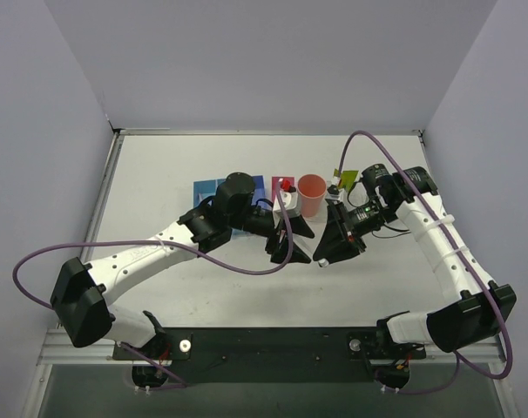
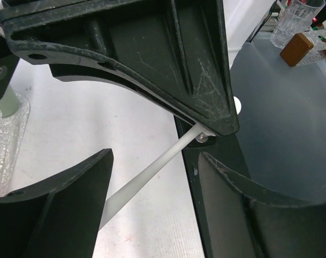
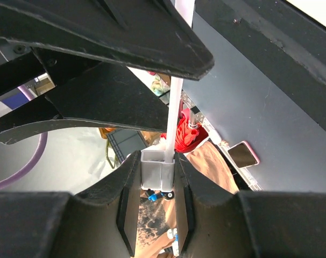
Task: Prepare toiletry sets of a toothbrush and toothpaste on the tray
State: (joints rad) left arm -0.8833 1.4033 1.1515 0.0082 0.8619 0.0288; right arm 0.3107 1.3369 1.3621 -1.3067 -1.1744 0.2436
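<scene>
Above the middle of the worktop (image 1: pixel 159 165), the right hand (image 3: pixel 156 161) is clenched on the square white butt of the toothbrush (image 3: pixel 174 107). In its wrist view the thin shaft runs toward 12 o'clock, passing between the parted fingers of the released left hand (image 1: pixel 289 247). The tray (image 2: pixel 4 140) lies at 9 o'clock in the left wrist view.

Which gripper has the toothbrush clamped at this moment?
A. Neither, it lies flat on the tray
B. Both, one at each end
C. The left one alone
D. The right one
D: the right gripper pinches the toothbrush by its square white end, while the left gripper has its jaws standing wide apart on either side of the thin shaft.
</scene>
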